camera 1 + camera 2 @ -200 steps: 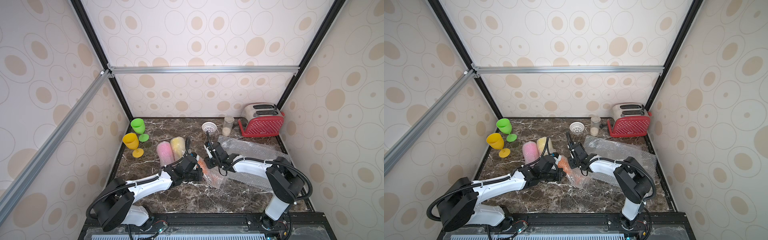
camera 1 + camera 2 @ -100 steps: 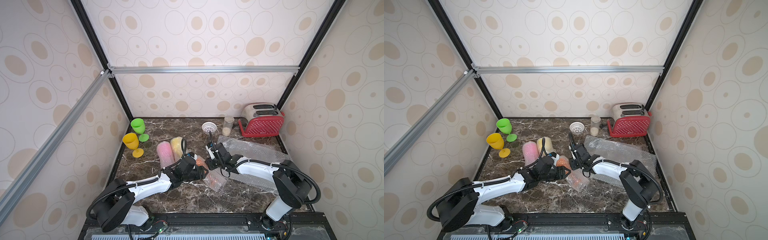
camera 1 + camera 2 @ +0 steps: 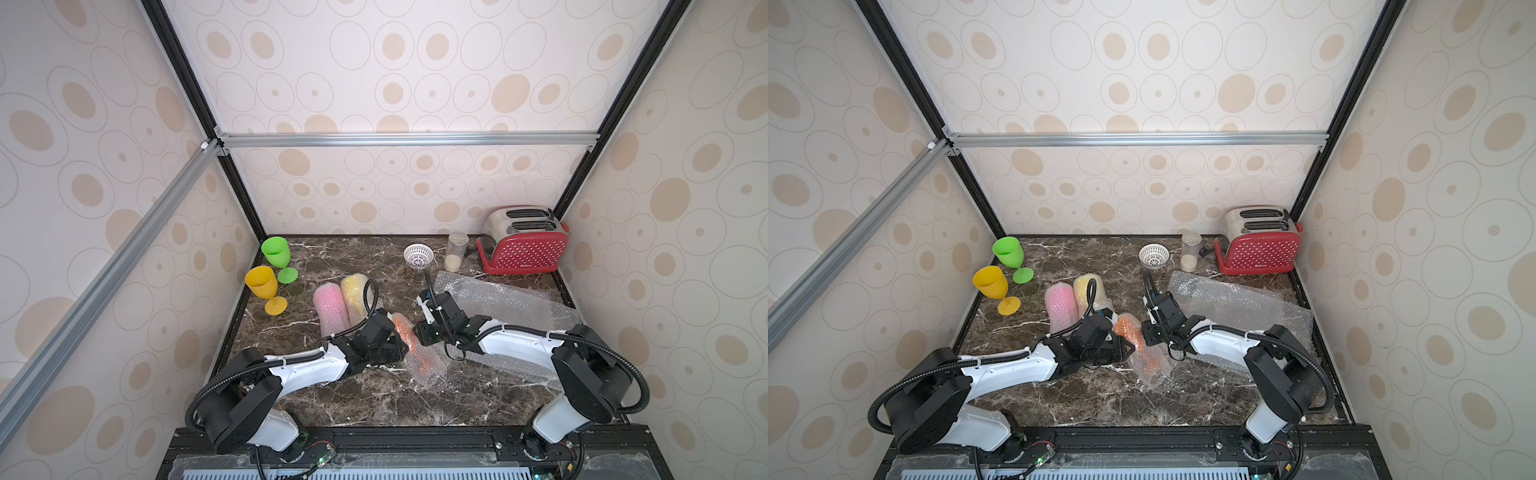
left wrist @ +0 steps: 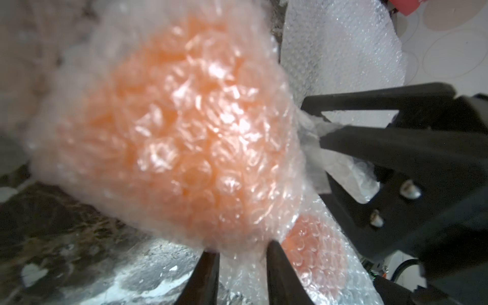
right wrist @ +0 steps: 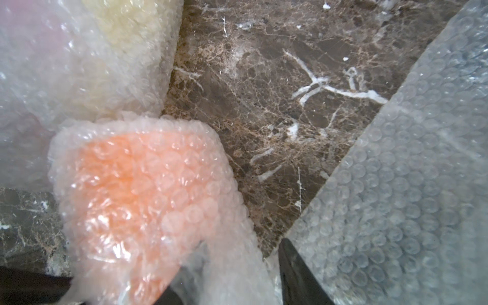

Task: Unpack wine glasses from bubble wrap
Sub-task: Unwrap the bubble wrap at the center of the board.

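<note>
An orange wine glass in bubble wrap (image 3: pixel 415 345) (image 3: pixel 1142 349) lies at the middle of the marble table, between both arms. My left gripper (image 3: pixel 400 350) (image 4: pixel 241 260) is closing on the wrap at the bundle's left side. From the right, my right gripper (image 3: pixel 419 332) (image 5: pixel 232 277) is part open around a fold of the same wrap; its fingers (image 4: pixel 364 134) show around that fold in the left wrist view. A pink wrapped glass (image 3: pixel 330 307) and a yellow wrapped glass (image 3: pixel 355 293) lie just behind. A bare green glass (image 3: pixel 276 253) and a bare yellow glass (image 3: pixel 262 286) stand upright at the far left.
A flat sheet of bubble wrap (image 3: pixel 507 307) lies on the right under the right arm. At the back stand a red toaster (image 3: pixel 523 247), a clear jar (image 3: pixel 456 251) and a white perforated bowl (image 3: pixel 418 255). Walls close in the table on three sides.
My left gripper's jaws opened and are now closing again on the wrap of the orange glass. The right gripper stayed part open and hardly moved.
</note>
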Robot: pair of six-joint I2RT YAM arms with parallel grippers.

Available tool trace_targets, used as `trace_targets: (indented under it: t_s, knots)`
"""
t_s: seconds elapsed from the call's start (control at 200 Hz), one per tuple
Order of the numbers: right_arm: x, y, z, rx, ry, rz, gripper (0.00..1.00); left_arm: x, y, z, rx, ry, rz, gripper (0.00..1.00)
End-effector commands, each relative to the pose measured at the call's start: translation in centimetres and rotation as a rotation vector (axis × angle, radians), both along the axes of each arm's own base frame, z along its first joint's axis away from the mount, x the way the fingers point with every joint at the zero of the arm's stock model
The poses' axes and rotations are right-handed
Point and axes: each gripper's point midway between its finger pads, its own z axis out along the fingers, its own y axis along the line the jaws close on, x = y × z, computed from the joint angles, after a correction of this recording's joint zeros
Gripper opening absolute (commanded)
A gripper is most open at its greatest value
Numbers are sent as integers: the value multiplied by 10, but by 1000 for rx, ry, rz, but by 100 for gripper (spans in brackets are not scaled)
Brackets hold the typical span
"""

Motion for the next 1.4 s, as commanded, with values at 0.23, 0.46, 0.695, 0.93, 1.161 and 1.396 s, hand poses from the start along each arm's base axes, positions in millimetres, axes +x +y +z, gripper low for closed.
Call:
trace_targets:
  t_s: [0.23,0.46,0.695,0.93,1.161,1.396]
  knots:
    - [-11,10,3,19,16,39,46,9,-9,12,-16,-40,-19,0]
    - [-4,11,7,-16,-21,42,47,9,-10,19,-28,-54,-29,0]
    - [2,17,15,-16,-39,44,49,6,-14,23,-34,-64,-64,0]
    - [17,18,24,-19,-57,-25,49,2,-18,22,-15,-67,-101,0]
    - [28,28,29,-1,-57,-38,49,-1,-15,20,-13,-65,-102,0]
    - [38,15,17,-35,-30,-87,48,-5,-10,20,-18,-71,-91,0]
